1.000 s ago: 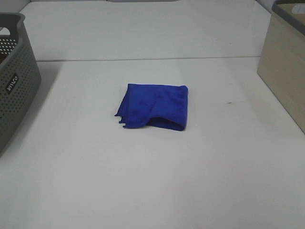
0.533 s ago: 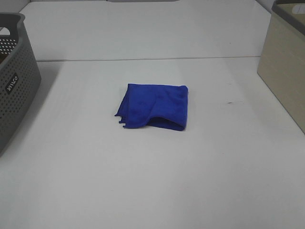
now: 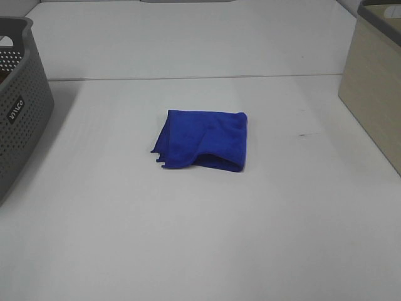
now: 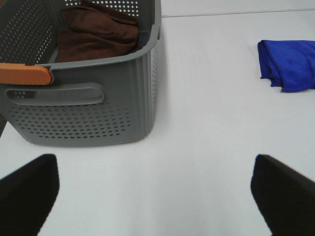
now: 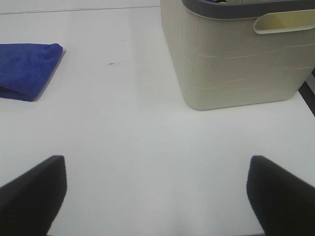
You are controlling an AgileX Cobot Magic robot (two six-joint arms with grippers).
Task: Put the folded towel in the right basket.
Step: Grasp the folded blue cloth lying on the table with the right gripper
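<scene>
A folded blue towel (image 3: 203, 140) lies flat near the middle of the white table. It also shows in the left wrist view (image 4: 290, 64) and in the right wrist view (image 5: 27, 70). The beige right basket (image 3: 376, 81) stands at the table's right edge; the right wrist view shows it (image 5: 236, 59) with a grey rim and a handle slot. Neither gripper shows in the exterior high view. My left gripper (image 4: 155, 194) is open and empty, well away from the towel. My right gripper (image 5: 155, 194) is open and empty, high above the table between towel and basket.
A grey perforated basket (image 3: 19, 100) stands at the table's left edge. The left wrist view shows it (image 4: 88, 103) holding a brown towel (image 4: 96, 34) and an orange handle (image 4: 24, 73). A small dark mark (image 3: 305, 134) lies on the table right of the towel.
</scene>
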